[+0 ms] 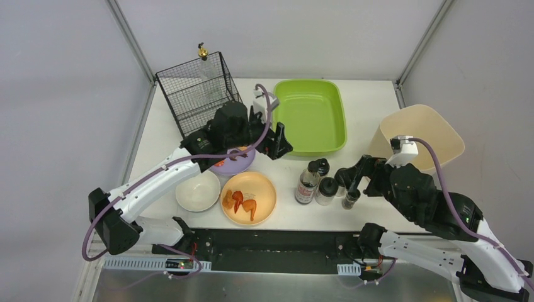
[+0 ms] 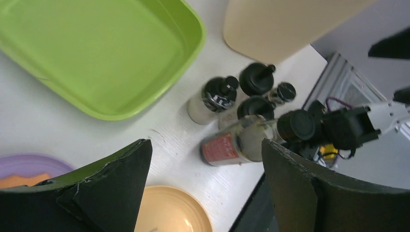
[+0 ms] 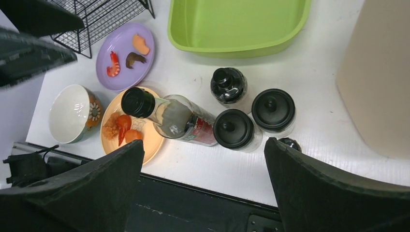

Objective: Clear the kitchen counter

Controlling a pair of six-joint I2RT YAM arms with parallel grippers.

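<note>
Right tool (image 1: 348, 182): jaws at full spread, nothing held, hanging just to the right of the bottle cluster (image 1: 318, 182) near the front edge of the table (image 1: 378, 104). Left tool (image 1: 278, 143): wide open, also empty, above the purple plate (image 1: 233, 163) beside the green tray (image 1: 310, 115). Table not yet cleared (bottles, two plates and a bowl (image 1: 197, 190) on it). The bottles stand upright with their long axis vertical. The right arm is the nearer one, but a bottle pick looks likely to fall to the left one.
</note>
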